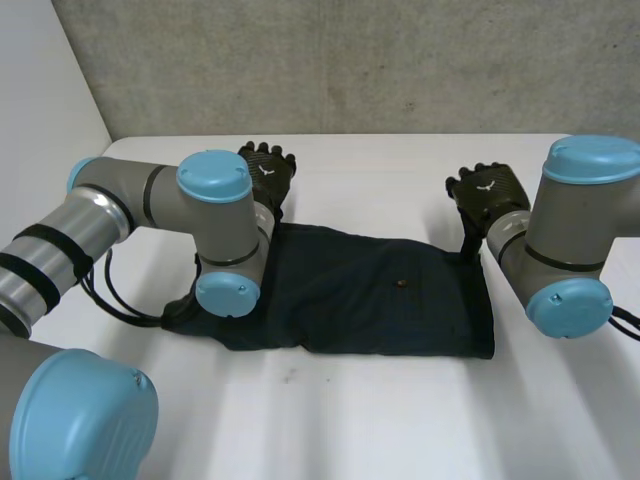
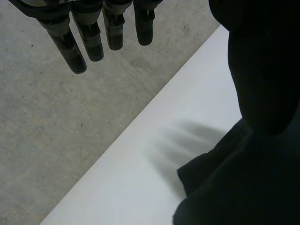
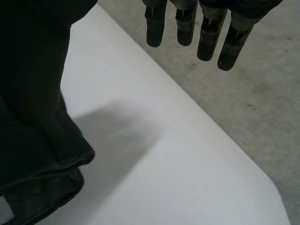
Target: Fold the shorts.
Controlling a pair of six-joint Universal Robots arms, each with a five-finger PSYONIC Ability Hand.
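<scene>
Dark navy shorts (image 1: 380,295) lie flat across the middle of the white table, with a small brown button (image 1: 401,284) on top. My left hand (image 1: 268,172) hovers just past the shorts' far left corner. In the left wrist view its fingers (image 2: 93,42) are straight and held above the table's far edge, and its thumb (image 2: 262,70) reaches down beside the cloth (image 2: 234,187). My right hand (image 1: 488,192) is at the far right corner. Its fingers (image 3: 206,37) are also straight and hold nothing, while its thumb (image 3: 33,61) points down at the shorts' hem (image 3: 33,154).
The white table (image 1: 400,420) has bare surface in front of the shorts and behind them. A grey concrete wall (image 1: 400,60) rises beyond the far edge. My left arm's wrist (image 1: 225,280) lies over the shorts' left end.
</scene>
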